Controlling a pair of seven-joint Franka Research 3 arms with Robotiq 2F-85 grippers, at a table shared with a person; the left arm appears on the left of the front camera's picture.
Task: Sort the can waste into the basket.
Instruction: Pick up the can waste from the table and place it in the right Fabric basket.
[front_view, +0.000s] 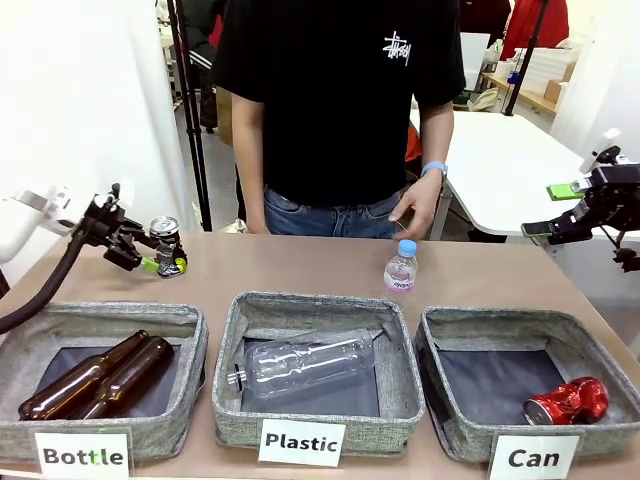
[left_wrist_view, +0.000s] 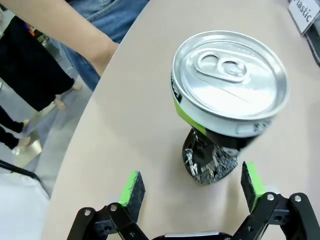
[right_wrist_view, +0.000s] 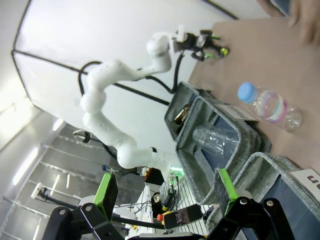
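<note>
A dark crushed can (front_view: 165, 240) with a silver top stands upright on the far left of the table. My left gripper (front_view: 165, 263) is open around its lower part. In the left wrist view the can (left_wrist_view: 227, 100) rises between the green pads (left_wrist_view: 132, 187) with a gap on each side of its crumpled base. A shiny red crushed can (front_view: 566, 401) lies in the grey basket (front_view: 440, 345) labelled "Can" at the front right. My right gripper (front_view: 552, 210) hangs open and empty above the table's right edge. In the right wrist view the gripper (right_wrist_view: 166, 192) looks across the basket (right_wrist_view: 260, 165).
A person stands at the far side with a hand (front_view: 415, 210) near the table edge. A small clear bottle with a blue cap (front_view: 401, 268) stands mid-table. The "Plastic" bin (front_view: 228, 340) holds a clear bottle. The "Bottle" bin (front_view: 40, 320) holds brown bottles.
</note>
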